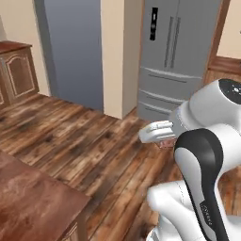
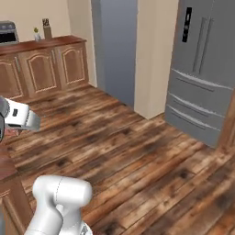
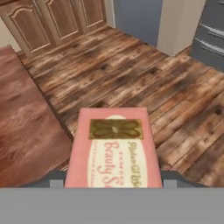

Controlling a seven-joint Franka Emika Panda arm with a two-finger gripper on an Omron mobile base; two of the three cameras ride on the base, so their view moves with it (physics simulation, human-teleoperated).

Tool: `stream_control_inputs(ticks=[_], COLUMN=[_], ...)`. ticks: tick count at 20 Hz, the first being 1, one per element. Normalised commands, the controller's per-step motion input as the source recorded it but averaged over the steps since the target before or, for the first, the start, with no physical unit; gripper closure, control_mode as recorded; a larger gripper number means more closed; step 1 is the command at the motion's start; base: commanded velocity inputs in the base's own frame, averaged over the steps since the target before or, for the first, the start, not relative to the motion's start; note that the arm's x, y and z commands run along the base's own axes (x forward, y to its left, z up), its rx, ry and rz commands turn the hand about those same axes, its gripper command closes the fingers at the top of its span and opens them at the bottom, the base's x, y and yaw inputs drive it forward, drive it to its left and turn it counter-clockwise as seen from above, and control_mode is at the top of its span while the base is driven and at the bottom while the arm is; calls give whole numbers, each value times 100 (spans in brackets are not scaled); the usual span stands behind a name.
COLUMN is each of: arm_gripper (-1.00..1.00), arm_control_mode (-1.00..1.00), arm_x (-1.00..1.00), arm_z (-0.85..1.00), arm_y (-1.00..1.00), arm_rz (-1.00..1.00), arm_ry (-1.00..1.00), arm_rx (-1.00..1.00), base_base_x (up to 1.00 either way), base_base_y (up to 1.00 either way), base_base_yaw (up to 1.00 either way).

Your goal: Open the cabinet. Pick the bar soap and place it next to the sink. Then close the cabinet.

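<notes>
bar soap (image 3: 113,153) between pincer (image 3: 113,180) tips, over floor (image 3: 144,83); bench (image 3: 26,122) left, fridge (image 1: 176,56) ahead.

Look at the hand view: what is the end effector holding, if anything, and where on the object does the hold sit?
The end effector holds the bar soap, gripped across its two long sides at the near end.

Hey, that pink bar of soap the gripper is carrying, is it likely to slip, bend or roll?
The bar soap looks like a flat-sided rectangular block, so it probably stays stiff and won't roll. Its printed wrapper looks smooth, so it may be a bit slippery. It sits between the dark fingertips of the gripper, so the hold seems square, likely steady.
</notes>
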Motion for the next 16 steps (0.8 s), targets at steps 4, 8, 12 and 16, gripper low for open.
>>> stream_control_inputs(ticks=[4, 8, 12, 16], arm_gripper=[100, 100, 100, 100], arm_control_mode=[100, 100, 100, 100], arm_x=[0, 0, 0, 0], arm_z=[0, 0, 0, 0], arm_y=[0, 0, 0, 0], arm_rz=[0, 0, 0, 0], arm_ry=[0, 0, 0, 0], arm_rx=[0, 0, 0, 0], base_base_x=[0, 0, 0, 0], base_base_y=[2, 0, 0, 0], base_base_yaw=[72, 72, 71, 70])
